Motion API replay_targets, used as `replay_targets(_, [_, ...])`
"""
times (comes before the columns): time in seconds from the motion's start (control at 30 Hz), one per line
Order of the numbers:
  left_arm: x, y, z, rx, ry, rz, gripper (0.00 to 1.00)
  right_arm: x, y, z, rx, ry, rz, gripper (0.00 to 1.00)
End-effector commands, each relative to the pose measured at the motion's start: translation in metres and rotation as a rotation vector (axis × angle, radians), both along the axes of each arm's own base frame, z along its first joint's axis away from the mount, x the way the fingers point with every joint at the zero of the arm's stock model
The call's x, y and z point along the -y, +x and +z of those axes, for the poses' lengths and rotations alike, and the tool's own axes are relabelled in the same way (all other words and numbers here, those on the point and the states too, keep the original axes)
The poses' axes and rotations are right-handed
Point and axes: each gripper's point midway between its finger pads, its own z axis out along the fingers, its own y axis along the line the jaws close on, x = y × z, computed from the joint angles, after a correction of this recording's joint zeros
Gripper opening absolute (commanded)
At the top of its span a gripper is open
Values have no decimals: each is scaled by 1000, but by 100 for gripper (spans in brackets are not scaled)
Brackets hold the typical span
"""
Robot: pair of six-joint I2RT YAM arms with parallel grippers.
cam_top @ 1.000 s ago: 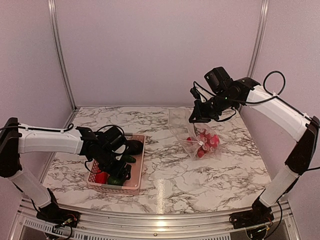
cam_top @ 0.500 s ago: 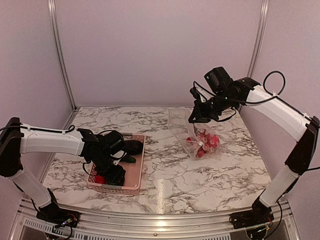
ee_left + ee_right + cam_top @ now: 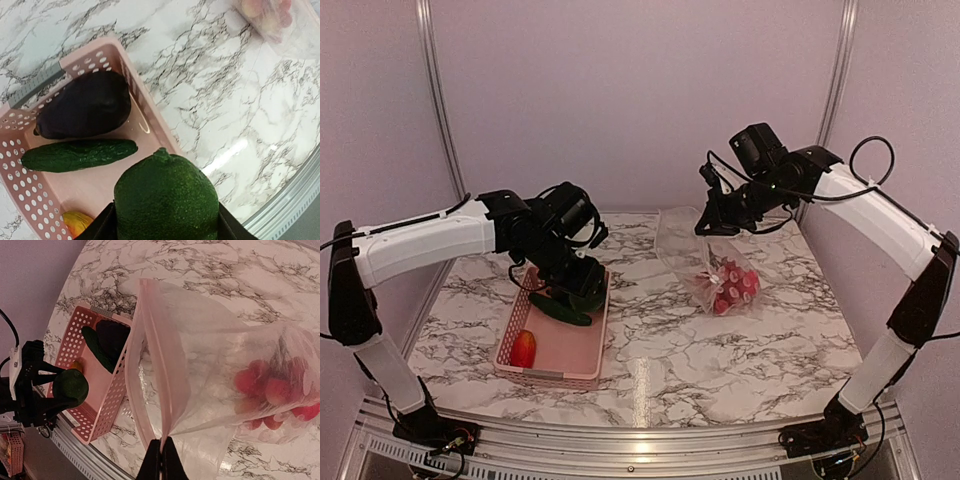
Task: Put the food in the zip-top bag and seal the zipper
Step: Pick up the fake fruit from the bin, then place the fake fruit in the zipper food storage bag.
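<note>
Between the fingers of the left gripper (image 3: 165, 231) sits a dark green, bumpy-skinned round toy fruit (image 3: 166, 197). The jaws are closed against its two sides, and the green round fruit rests on no surface. Below and ahead of this gripper stands a pink perforated plastic basket (image 3: 560, 376) on the white, grey-veined marble tabletop (image 3: 235, 100). Farthest from the fingertips inside the basket lies a dark purple, pear-shaped toy eggplant (image 3: 85, 110). Just beside it, on the side nearer the gripper, lies a long green toy cucumber (image 3: 77, 154). A yellow-red toy piece (image 3: 76, 222) lies close under the left finger and is partly hidden by it. Farther right, the right gripper (image 3: 161, 452) is raised above the tabletop. Its jaws are pressed tight together, pinching the mouth edge of a large clear, crinkly plastic zip-top bag (image 3: 210, 365). The bag hangs from that pinch and slopes down to the tabletop, well apart from the basket. A pale pink press-seal zipper strip (image 3: 167, 350) runs away from the fingertips along the mouth. Its two halves meet at the pinch and spread apart beyond it, so the mouth gapes unsealed. Small red toy pieces (image 3: 272, 390) are gathered at the bag's low end, the part farthest from the gripper.
</note>
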Motion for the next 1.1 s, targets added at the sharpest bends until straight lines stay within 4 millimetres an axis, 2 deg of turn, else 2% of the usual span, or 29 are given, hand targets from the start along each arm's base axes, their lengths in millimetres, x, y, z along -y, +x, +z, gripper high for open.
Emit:
replay_targets(0.0, [36, 30, 67, 82, -169, 59, 48, -10, 4, 17, 19, 22, 27, 0])
replay_targets(0.13, [78, 48, 140, 195, -452, 62, 45, -18, 8, 22, 12, 34, 43, 0])
replay_targets(0.2, [90, 54, 173, 262, -595, 61, 42, -21, 10, 24, 10, 37, 46, 0])
replay_targets(0.3, [100, 59, 200, 320, -750, 74, 39, -25, 12, 27, 5, 42, 53, 0])
replay_targets(0.37, [106, 63, 207, 326, -805, 84, 39, -26, 13, 30, 5, 48, 56, 0])
replay_targets(0.57, [122, 78, 200, 313, -865, 141, 39, -28, 11, 39, 3, 64, 57, 0])
replay_targets(0.9, [144, 95, 161, 227, -841, 237, 41, -30, 7, 52, 5, 110, 48, 0])
replay_targets(1.07, [147, 99, 146, 215, -781, 283, 55, -28, 5, 52, 6, 111, 42, 0])
